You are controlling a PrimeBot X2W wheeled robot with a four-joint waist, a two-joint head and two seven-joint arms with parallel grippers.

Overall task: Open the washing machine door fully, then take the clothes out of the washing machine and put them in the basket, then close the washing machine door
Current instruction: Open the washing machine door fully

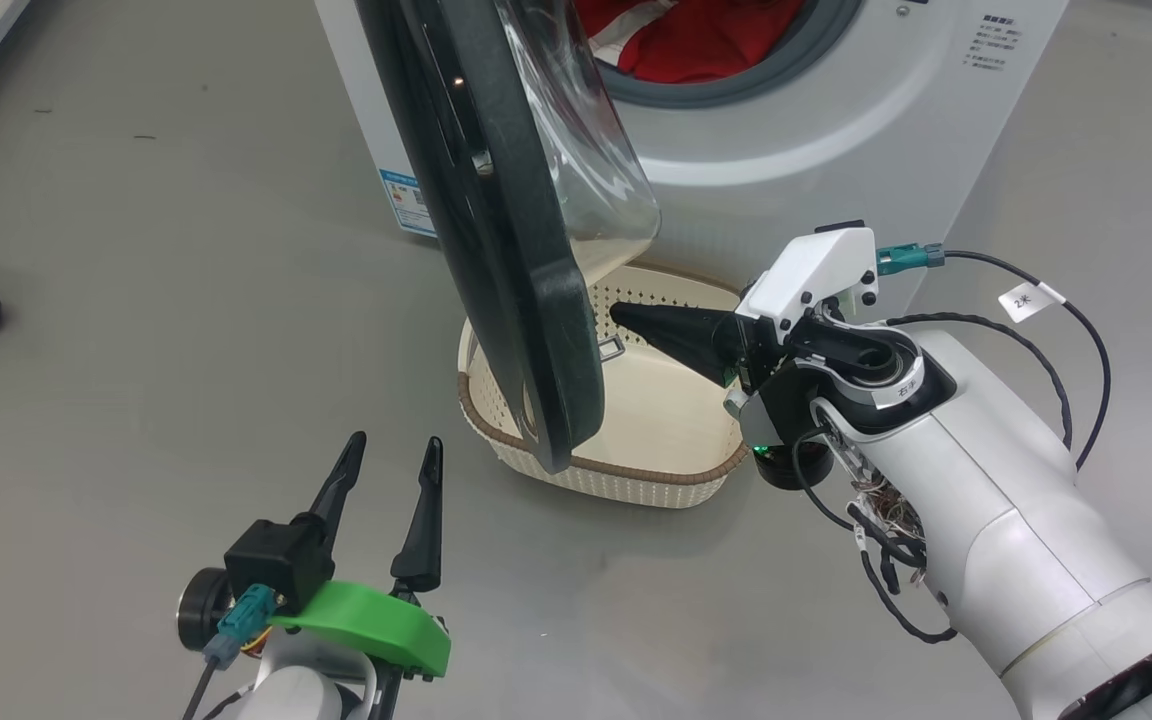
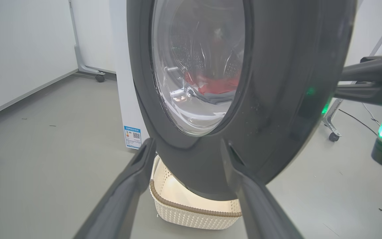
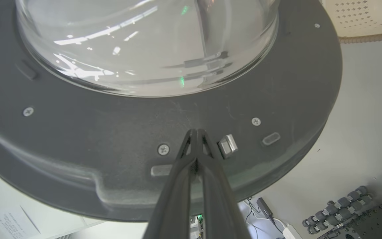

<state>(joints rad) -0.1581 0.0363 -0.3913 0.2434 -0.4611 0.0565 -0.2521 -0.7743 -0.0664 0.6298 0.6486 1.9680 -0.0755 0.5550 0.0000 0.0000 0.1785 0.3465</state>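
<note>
glossy black round washing-machine door (image 1: 526, 300) hangs half-open above the cream plastic basket (image 1: 616, 485); right jaws, pinched shut against its inner face, may skid off; left jaws wide, empty.

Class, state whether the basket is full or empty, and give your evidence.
Empty where visible: the basket shows bare cream floor, and the clothes lie in the machine. The door hides part.
</note>
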